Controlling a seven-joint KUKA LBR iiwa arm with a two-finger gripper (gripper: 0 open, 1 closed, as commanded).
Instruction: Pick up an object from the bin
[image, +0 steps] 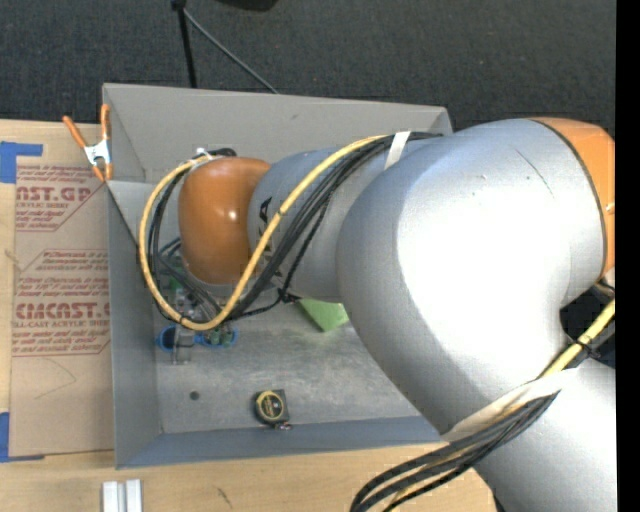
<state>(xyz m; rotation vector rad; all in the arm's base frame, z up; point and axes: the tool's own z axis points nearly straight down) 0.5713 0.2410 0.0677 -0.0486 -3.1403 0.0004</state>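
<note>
My gripper (186, 298) reaches down at the bin's left side, mostly hidden under the orange wrist cover and looped cables. Its blue suction cups with a greyish metal part show below the wrist, by the left wall; I cannot see whether they touch anything. A light green thing (326, 314) peeks out from under the arm near the bin's middle. A small round tape measure (270, 405), black with a yellow face, lies near the front wall.
The big silver arm covers much of the bin's right half. Bare grey floor shows between the blue suction cups, the green thing and the tape measure. The left wall stands close to the gripper.
</note>
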